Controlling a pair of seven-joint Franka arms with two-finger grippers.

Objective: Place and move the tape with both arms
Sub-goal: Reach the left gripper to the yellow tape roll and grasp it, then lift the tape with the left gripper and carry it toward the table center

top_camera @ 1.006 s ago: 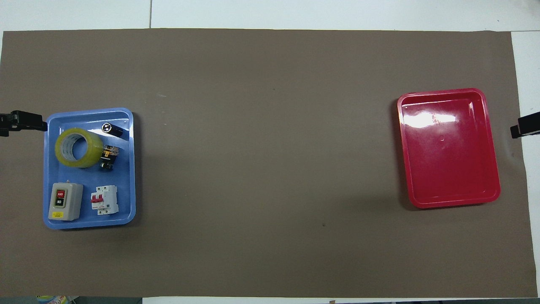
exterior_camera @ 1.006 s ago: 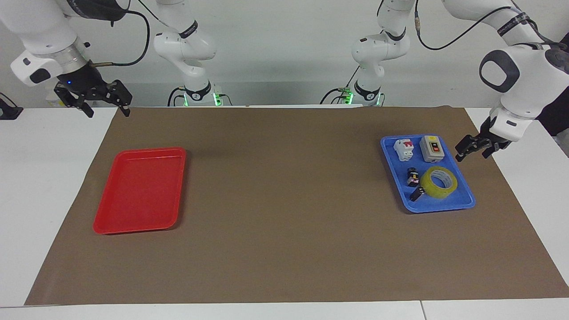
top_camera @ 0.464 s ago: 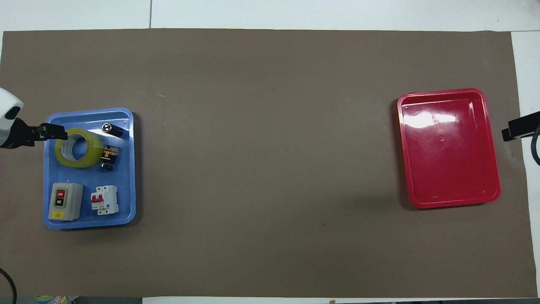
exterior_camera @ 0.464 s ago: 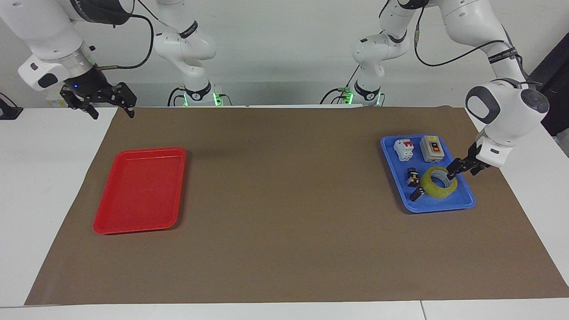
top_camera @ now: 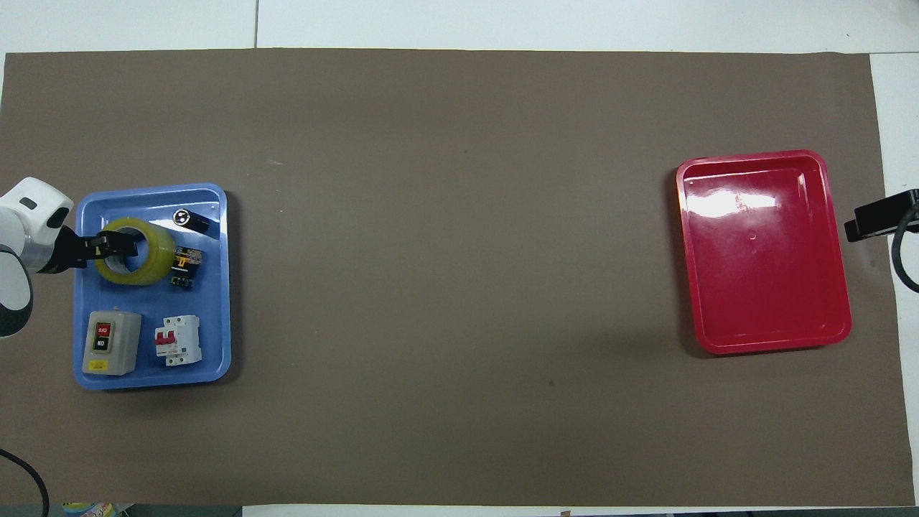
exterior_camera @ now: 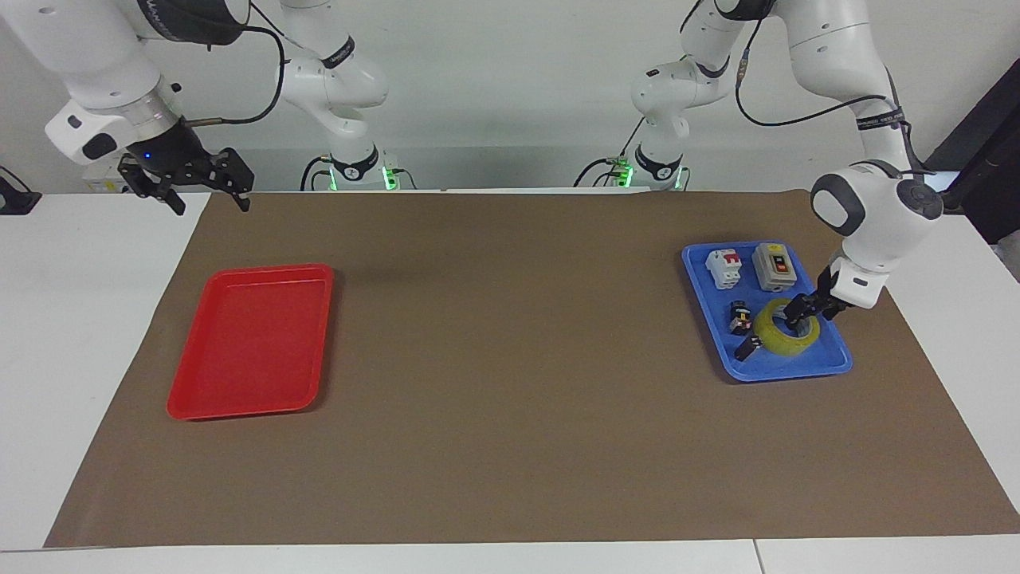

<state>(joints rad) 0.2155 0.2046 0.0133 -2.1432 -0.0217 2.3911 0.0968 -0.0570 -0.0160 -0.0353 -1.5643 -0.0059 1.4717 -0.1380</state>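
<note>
Tape (exterior_camera: 785,335) lies flat in the blue tray (exterior_camera: 833,363), ring axis vertical, open core facing up; no long axis to speak of. It sits in the part of the tray farther from the robots. Just beside it, toward the table's middle, two small dark parts (exterior_camera: 743,331). Grey switch box (exterior_camera: 775,266) and white breaker (exterior_camera: 723,267) occupy the tray's nearer part, side by side.

Left hand (exterior_camera: 801,312) is down at the tape, one fingertip inside the core, the other at the wall of the ring on the left arm's side. Fingers are apart across that wall; whether they press on the tape, I cannot tell.

Blue tray rests on the brown mat (exterior_camera: 510,383) at the left arm's end of the table. Red tray (exterior_camera: 251,343) lies on the mat at the right arm's end, well apart. Right hand (exterior_camera: 209,191) hangs in the air by the red tray's outer edge, fingers spread, holding nothing.

Surface: white table (exterior_camera: 72,319) under a brown mat covering most of it. Room: plain pale wall at the robots' backs; both arm bases (exterior_camera: 358,171) show green lights.
</note>
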